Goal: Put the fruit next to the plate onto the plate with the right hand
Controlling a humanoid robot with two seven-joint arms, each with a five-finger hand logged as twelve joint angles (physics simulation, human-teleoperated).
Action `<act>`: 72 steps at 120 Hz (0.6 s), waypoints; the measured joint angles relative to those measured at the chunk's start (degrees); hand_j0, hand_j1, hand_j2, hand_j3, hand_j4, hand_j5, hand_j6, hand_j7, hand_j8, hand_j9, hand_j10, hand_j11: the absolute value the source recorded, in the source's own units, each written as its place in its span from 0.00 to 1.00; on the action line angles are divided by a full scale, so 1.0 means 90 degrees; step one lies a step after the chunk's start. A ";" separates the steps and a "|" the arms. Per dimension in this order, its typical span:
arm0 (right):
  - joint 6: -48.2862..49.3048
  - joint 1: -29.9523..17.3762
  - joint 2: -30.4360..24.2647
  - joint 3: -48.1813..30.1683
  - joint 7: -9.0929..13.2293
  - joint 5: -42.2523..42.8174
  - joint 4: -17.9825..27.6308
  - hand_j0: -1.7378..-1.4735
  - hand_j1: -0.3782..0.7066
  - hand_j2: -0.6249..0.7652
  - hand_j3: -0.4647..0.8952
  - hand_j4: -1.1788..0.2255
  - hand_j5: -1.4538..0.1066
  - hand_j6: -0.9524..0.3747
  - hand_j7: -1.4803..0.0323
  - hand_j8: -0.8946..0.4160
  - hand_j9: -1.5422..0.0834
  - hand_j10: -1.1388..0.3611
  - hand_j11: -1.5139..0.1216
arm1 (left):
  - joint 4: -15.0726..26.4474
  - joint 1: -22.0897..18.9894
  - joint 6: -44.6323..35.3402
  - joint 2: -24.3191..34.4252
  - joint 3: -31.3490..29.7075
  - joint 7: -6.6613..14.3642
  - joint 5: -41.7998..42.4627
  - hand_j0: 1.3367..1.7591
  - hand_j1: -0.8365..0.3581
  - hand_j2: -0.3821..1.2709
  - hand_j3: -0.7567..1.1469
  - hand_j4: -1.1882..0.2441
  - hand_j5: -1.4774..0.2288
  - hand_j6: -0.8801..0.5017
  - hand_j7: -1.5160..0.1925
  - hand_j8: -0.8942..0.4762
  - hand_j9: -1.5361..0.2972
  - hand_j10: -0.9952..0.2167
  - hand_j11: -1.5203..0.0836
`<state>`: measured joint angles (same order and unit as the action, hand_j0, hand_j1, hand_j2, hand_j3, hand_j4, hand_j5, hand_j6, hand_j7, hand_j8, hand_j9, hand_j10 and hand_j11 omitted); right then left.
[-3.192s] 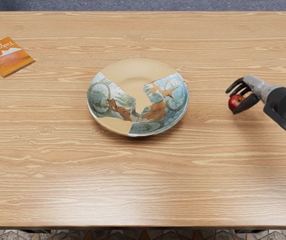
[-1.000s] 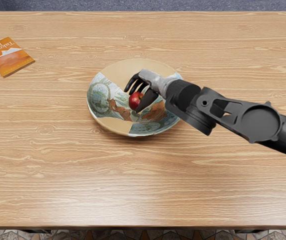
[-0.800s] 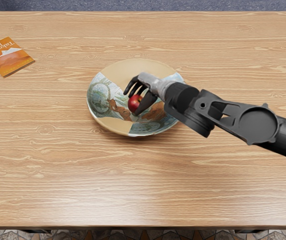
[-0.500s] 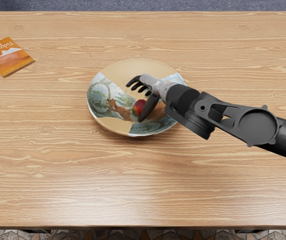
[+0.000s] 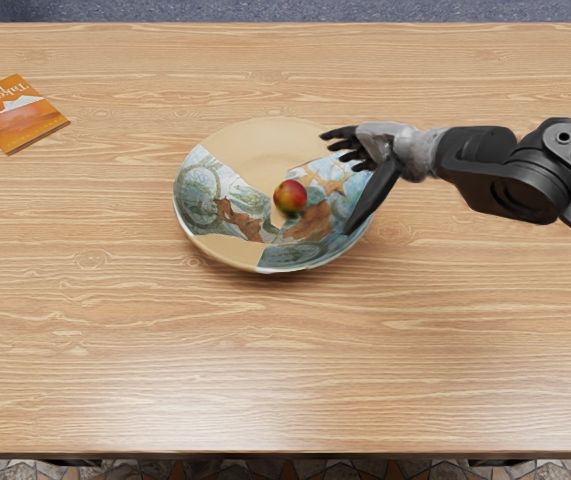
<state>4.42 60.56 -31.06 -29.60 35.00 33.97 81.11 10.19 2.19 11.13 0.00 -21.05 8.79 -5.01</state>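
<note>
Right hand [image 5: 370,148] is hovering over the plate's [image 5: 227,252] right-side rim, fingers spread and loose, gripping nothing. The fruit [image 5: 290,196], a small red-yellow one, is sitting inside the plate, just left of the hand and a bit nearer the camera, clear of the fingertips with a visible gap between them. One dark digit is pointing down from the hand toward the plate rim; whether it is touching the rim is hard to tell.

Progress: judging from this, the main job is looking done, with the fruit resting on the plate and the hand off it. What is probably remaining is only getting the arm away from the plate.

Hard to make out: the fruit's type, too small to call. The right arm is running off the right edge. The left arm is not showing. An orange book [image 5: 13,112] is lying far left of the hand on the table [image 5: 265,350], partly cropped.
</note>
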 joint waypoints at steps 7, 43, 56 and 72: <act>0.0370 -0.0160 -0.0253 -0.0173 0.0000 -0.0205 0.0003 0.30 0.09 0.44 0.34 0.79 0.88 0.67 0.92 0.64 0.90 0.72 0.88 | 0.0029 -0.0009 0.0002 0.0000 0.0003 0.0000 0.0000 0.76 0.76 0.26 0.40 0.67 0.69 0.47 0.71 0.48 0.67 0.63 0.76; 0.2354 -0.0690 -0.1547 -0.0710 -0.0389 -0.1423 -0.0131 0.30 0.08 0.44 0.34 0.80 0.89 0.68 0.94 0.64 0.91 0.72 0.89 | 0.0063 -0.0004 0.0002 0.0000 0.0011 0.0000 0.0004 0.76 0.76 0.26 0.40 0.67 0.69 0.47 0.71 0.48 0.67 0.63 0.76; 0.2934 -0.0775 -0.1777 -0.0732 -0.0568 -0.1787 -0.0362 0.30 0.08 0.44 0.34 0.80 0.89 0.68 0.94 0.64 0.91 0.73 0.89 | 0.0036 0.0000 -0.0003 0.0000 0.0012 0.0000 0.0008 0.76 0.76 0.26 0.40 0.67 0.69 0.47 0.71 0.48 0.67 0.63 0.76; 0.3271 -0.0899 -0.1964 -0.0740 -0.0695 -0.2080 -0.0592 0.30 0.08 0.44 0.34 0.80 0.89 0.68 0.94 0.65 0.91 0.73 0.89 | 0.0014 0.0008 -0.0005 0.0000 0.0020 0.0000 0.0009 0.76 0.76 0.26 0.40 0.67 0.69 0.47 0.71 0.48 0.67 0.63 0.76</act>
<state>33.86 52.47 -48.73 -36.26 28.74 15.24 75.78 10.32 2.26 11.08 0.00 -20.86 8.79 -4.93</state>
